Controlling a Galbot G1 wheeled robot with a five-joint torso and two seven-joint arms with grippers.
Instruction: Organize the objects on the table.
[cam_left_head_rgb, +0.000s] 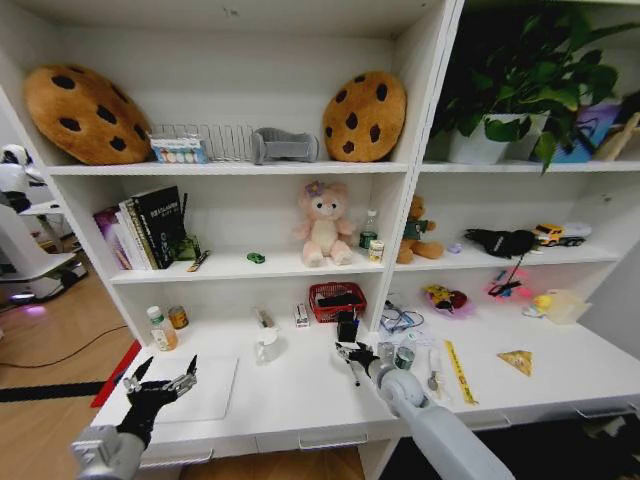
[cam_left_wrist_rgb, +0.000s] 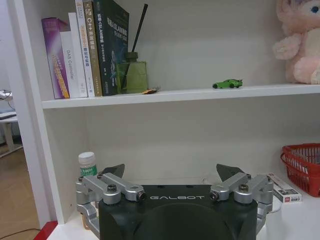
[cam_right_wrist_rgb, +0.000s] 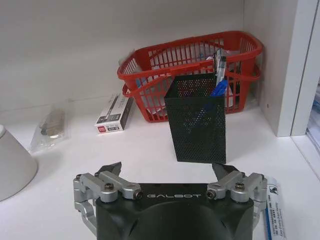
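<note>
Facing the mesh pen cup (cam_right_wrist_rgb: 196, 118) with right gripper (cam_right_wrist_rgb: 170, 172) fingers spread.
Left gripper (cam_left_head_rgb: 160, 383) waits at seven o'clock, fingers spread; next, collecting counter (cam_left_head_rgb: 300, 395) pens.

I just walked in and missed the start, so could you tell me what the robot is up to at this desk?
It is tidying the white desk. Its right gripper hangs open just in front of a black mesh pen holder with a blue pen standing in it, before a red basket. The left gripper is open and idle over the laptop. A yellow ruler and yellow wedge lie on the desk.
</note>
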